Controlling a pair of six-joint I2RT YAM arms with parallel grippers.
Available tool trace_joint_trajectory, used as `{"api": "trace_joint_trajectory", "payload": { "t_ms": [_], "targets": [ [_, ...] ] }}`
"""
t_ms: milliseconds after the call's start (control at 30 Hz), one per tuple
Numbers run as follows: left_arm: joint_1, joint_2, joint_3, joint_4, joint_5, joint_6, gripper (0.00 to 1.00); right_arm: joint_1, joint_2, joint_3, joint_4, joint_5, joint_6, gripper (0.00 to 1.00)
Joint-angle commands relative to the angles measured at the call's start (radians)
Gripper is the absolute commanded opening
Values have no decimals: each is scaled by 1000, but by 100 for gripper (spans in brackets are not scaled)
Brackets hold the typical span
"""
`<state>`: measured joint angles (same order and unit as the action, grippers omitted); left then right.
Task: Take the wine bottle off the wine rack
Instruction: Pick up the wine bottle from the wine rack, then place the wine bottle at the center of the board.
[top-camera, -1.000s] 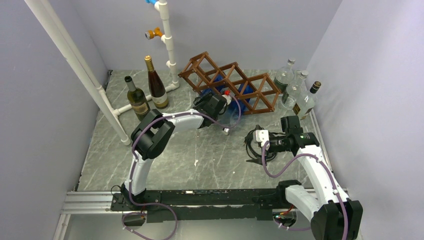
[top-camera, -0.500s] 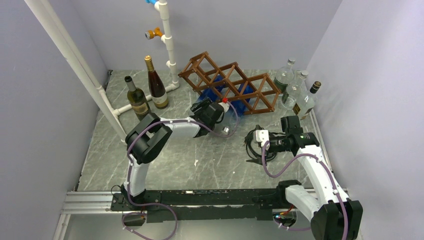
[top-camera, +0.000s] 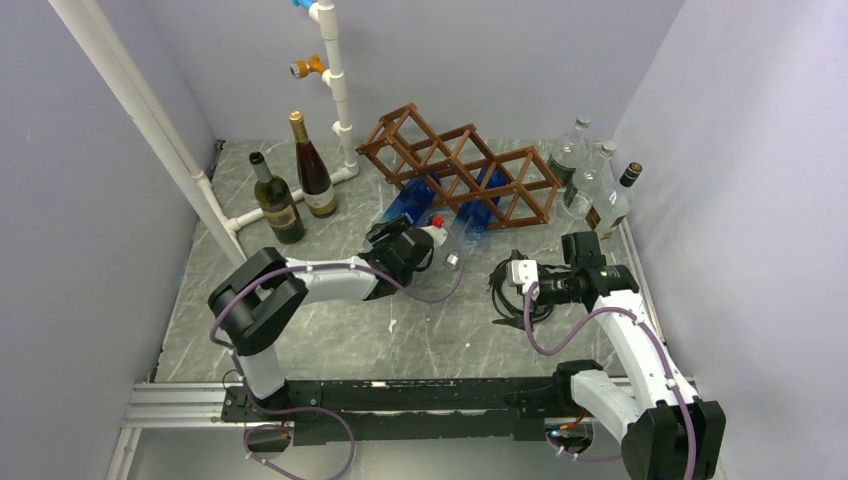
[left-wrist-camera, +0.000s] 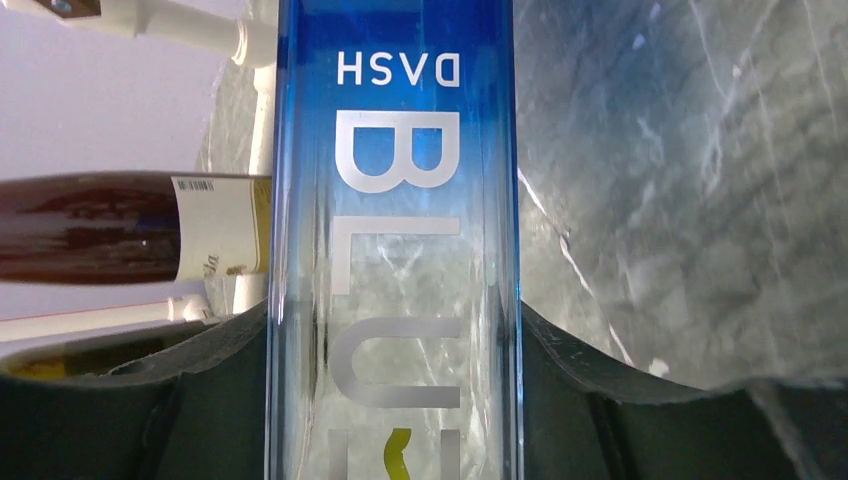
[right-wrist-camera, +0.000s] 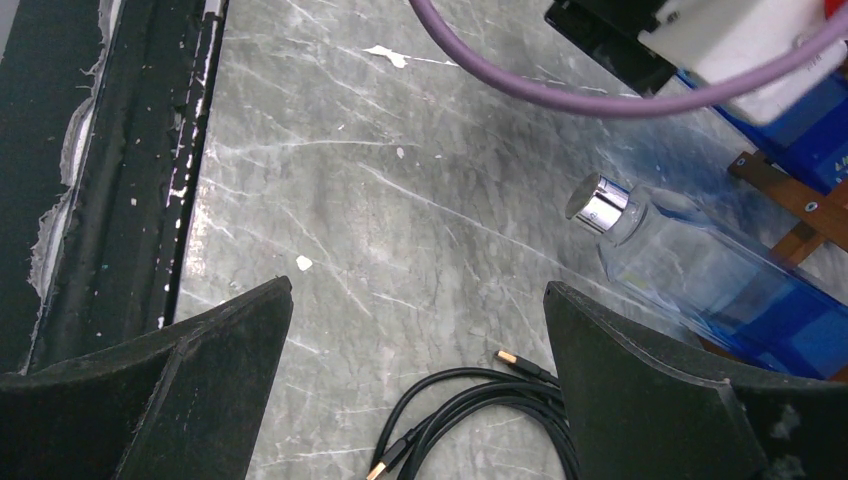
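Wine bottle (left-wrist-camera: 392, 250) | blue and clear, pinched across its body by left gripper (left-wrist-camera: 392, 380), low over table's (top-camera: 330, 320) far middle | blue end by wine rack's (top-camera: 455, 165) near-left cell, clearance unsure | right gripper (right-wrist-camera: 420, 330) spread, empty | left to do: draw clear, set down

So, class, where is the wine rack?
In the top view, the wine rack stands at the table's back, between the white pipe and the clear bottles.

The wine bottle (left-wrist-camera: 390, 200) is glossy blue glass with flat silver lettering; another bottle's cap (right-wrist-camera: 597, 205) is polished metal. The wine rack (top-camera: 468, 160) is matt brown wood. The tabletop (right-wrist-camera: 400, 200) looks like smooth grey veined stone
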<state>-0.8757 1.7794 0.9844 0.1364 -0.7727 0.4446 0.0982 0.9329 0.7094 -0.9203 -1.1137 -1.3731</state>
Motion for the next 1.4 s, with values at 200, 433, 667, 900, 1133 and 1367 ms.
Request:
{"api": "trace_joint_trajectory", "payload": {
  "t_ms": [200, 433, 667, 900, 1133, 1367],
  "targets": [
    [-60, -241, -115, 36, -59, -100, 0, -6, -7, 32, -11, -56, -35, 100],
    [-91, -353, -161, -44, -57, -155, 0, -6, -7, 30, -9, -56, -35, 100],
    [-110, -464, -174, -122, -24, -202, 0, -5, -6, 31, -9, -58, -34, 100],
    [-115, -538, -180, -207, -6, -241, 0, -7, -8, 30, -11, -59, -35, 100],
    [-117, -646, -182, -360, 65, -347, 0, -7, -6, 29, -15, -64, -43, 100],
    [-118, -768, -171, -510, 179, -494, 0, -7, -2, 32, -21, -71, -50, 100]
  ]
}}
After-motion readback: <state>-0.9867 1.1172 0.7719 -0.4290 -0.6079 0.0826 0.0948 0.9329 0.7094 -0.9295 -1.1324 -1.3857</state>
